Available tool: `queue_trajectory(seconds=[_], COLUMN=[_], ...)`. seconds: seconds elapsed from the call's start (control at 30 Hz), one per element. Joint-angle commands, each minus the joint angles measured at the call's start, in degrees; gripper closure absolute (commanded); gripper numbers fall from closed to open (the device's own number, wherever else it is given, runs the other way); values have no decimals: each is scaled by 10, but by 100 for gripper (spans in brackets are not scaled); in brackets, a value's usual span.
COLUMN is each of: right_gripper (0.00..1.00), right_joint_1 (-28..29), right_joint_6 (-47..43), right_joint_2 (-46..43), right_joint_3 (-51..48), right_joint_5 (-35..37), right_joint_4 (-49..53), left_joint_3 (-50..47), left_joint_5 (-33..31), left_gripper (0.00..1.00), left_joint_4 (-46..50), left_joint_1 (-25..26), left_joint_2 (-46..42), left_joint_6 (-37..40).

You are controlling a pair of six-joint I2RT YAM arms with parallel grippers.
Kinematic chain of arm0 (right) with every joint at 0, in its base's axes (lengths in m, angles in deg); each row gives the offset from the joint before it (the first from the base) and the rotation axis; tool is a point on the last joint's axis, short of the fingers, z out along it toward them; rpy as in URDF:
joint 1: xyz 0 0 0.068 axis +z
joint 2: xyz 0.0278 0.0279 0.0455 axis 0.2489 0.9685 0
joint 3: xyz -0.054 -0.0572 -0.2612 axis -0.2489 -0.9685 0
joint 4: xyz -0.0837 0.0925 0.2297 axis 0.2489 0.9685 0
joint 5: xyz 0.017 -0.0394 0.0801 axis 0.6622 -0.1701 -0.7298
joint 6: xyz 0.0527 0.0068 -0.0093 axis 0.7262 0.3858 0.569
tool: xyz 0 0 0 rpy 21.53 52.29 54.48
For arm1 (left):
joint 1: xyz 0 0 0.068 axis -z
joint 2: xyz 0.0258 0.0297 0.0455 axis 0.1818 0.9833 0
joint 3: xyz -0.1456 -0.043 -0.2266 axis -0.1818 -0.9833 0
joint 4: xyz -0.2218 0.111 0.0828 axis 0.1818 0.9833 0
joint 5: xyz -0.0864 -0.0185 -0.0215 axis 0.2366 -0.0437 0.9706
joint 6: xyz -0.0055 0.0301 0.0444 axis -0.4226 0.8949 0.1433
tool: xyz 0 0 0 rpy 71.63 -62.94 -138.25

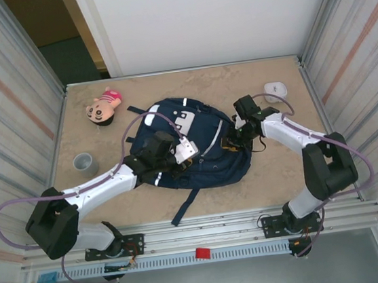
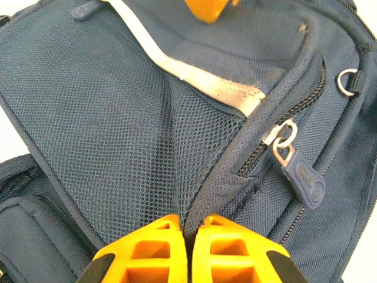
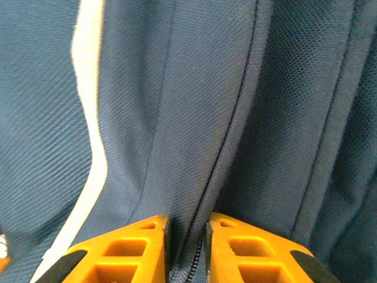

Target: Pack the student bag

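Far left of the overhead frame, upright on the tan table (image 1: 274, 173): a grey cup (image 1: 85, 163). Above it, toward the upper left: a doll head (image 1: 102, 108) with dark hair, well apart from the cup. Across the middle of the frame, flat on the tabletop: the student bag (image 1: 206, 170), navy with white trim, one dark strap hanging toward the bottom edge. On the bag's left half: the left gripper (image 1: 193, 149), clenched. In the left wrist view, orange fingertips (image 2: 153, 247) pressed together on a ridge of the bag's piped edge, just beside a mesh panel, with a zipper pull (image 2: 301, 177) right of centre and a metal ring (image 2: 349, 81) at upper right. At the bag's right side: the right gripper (image 1: 233, 140). In the right wrist view, fingers (image 3: 235, 247) nearly together, pinching a raised fold of navy fabric along a zipper seam. Upper right of the overhead frame, apart from the bag: a small white container.
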Motion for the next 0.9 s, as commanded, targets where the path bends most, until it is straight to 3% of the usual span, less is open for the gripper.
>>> queue_trajectory(seconds=[0.0, 0.17, 0.3, 0.43, 0.63, 0.73, 0.87], right_gripper=[78, 54, 52, 60, 60, 59, 58], right_joint_1=[-9, 11, 57, 165, 333, 374, 383], right_joint_6=[-11, -19, 10, 78, 168, 176, 160], right_joint_2=[4, -118, -222, -282, -264, -234, -195], right_joint_3=[-7, 23, 23, -2, -12, -12, -16], right_joint_5=[30, 94, 122, 175, 345, 397, 405], right_joint_4=[-2, 44, 60, 34, 14, 1, -26], left_joint_3=[10, 17, 19, 26, 54, 64, 67], left_joint_5=[-3, 17, 52, 83, 109, 125, 144], left_gripper=[100, 100, 100, 100, 100, 100, 100], left_joint_4=[-38, -39, -38, -34, -10, -4, -7], left_joint_1=[0, 0, -1, -10, -27, -30, -32], left_joint_2=[-10, -3, 0, 11, 30, 35, 38], left_joint_6=[-42, -106, -145, -184, -215, -220, -223])
